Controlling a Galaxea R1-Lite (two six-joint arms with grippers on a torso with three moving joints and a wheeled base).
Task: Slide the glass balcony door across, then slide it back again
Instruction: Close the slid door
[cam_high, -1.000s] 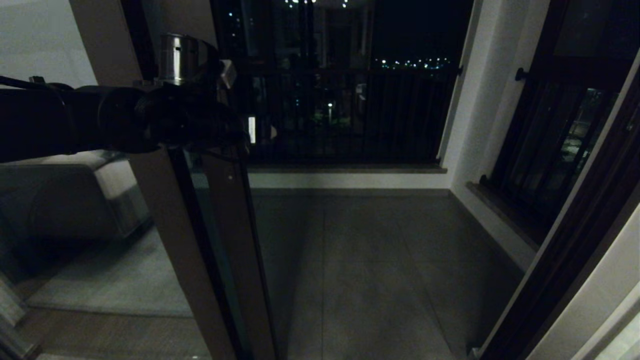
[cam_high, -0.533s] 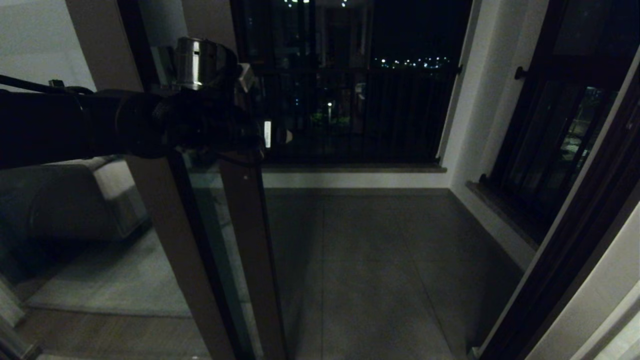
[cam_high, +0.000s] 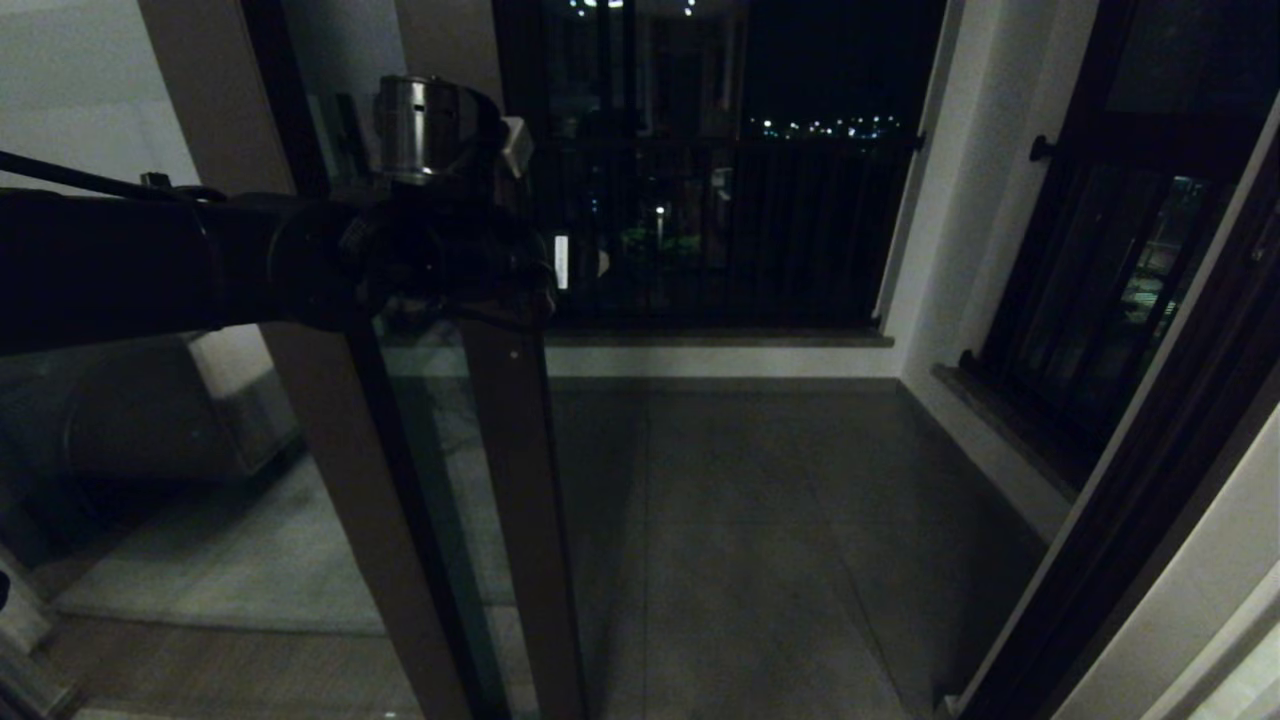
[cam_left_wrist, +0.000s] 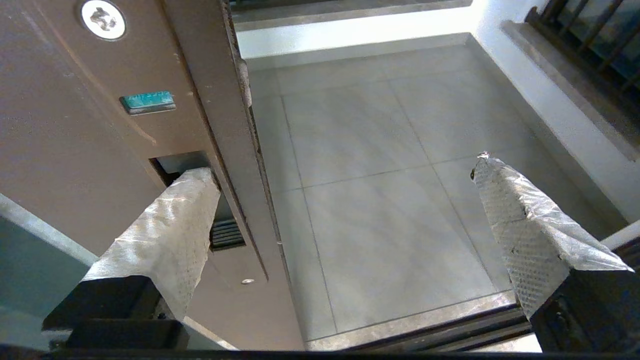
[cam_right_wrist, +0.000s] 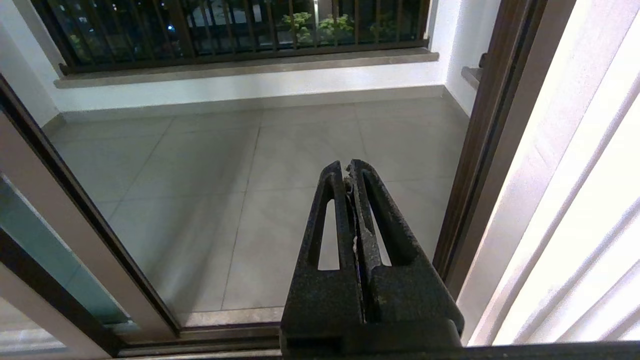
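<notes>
The glass balcony door (cam_high: 512, 480) has a dark brown stile that stands left of the middle in the head view, partway across the opening. My left gripper (cam_high: 545, 265) reaches in from the left at handle height. In the left wrist view the left gripper (cam_left_wrist: 340, 167) is open wide. One of its taped fingers (cam_left_wrist: 170, 225) has its tip inside the recessed handle slot (cam_left_wrist: 182, 162) of the door stile (cam_left_wrist: 90, 150). The other finger hangs free over the balcony floor. My right gripper (cam_right_wrist: 347, 165) is shut on nothing, low near the door track.
The fixed glass panel's plain stile (cam_high: 320, 460) stands just left of the door, with a sofa (cam_high: 130, 410) behind it. The dark door jamb (cam_high: 1130, 520) runs up the right. Grey balcony tiles (cam_high: 750, 540), a barred railing (cam_high: 720, 230) and a barred window (cam_high: 1110, 290) lie beyond.
The left gripper and the door stile have moved steadily to the right together, narrowing the opening. The right arm has not visibly moved.
</notes>
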